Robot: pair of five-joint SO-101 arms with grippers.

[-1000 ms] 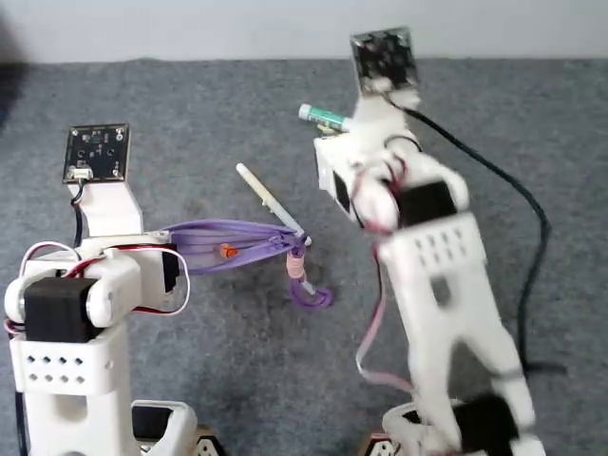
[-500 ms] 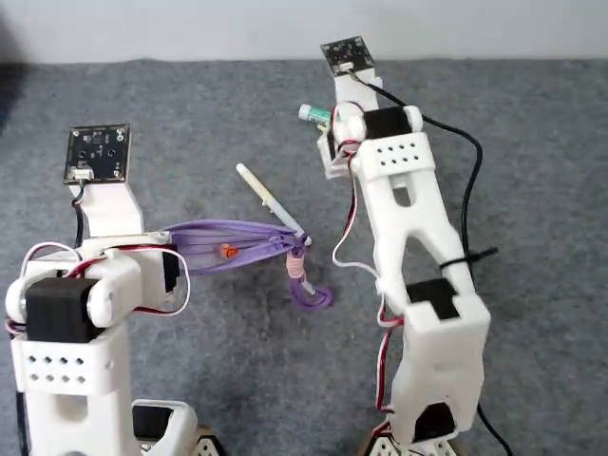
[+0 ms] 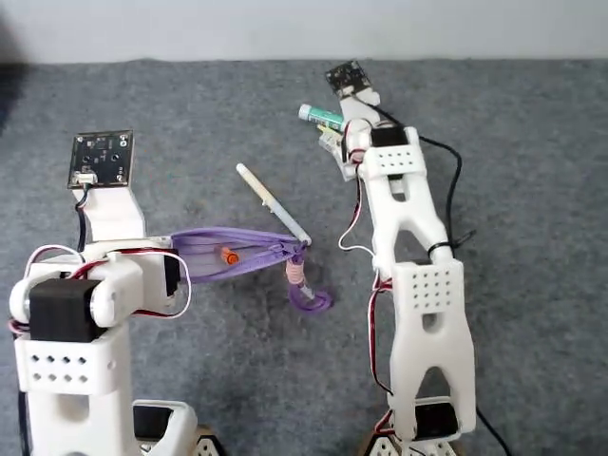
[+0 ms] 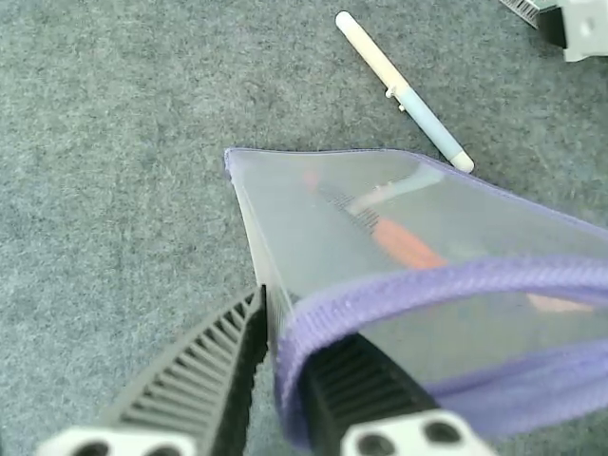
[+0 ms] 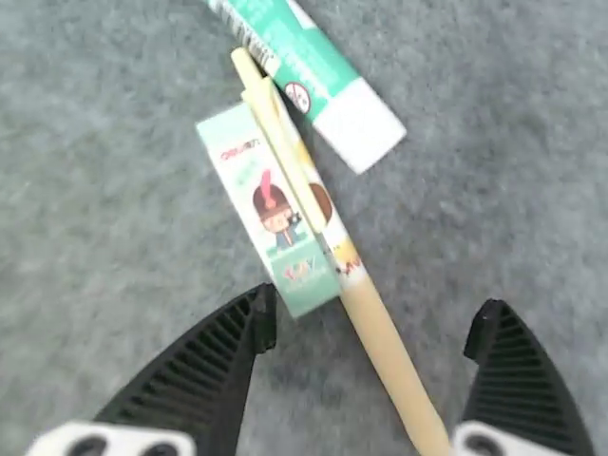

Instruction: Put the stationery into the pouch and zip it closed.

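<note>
High view is showing the left pincer (image 4: 275,328) clenching the purple pouch (image 3: 237,249) rim at 9 o'clock, evidently propping its mouth open, while the right pincer (image 5: 370,323), jaws spread, is hovering over the beige pen (image 5: 313,223) at 12 o'clock, apparently readying a grasp.

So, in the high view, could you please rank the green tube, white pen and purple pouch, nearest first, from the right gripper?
From the right gripper:
1. green tube, beside it.
2. white pen, mid-table.
3. purple pouch, beyond the pen.
</note>
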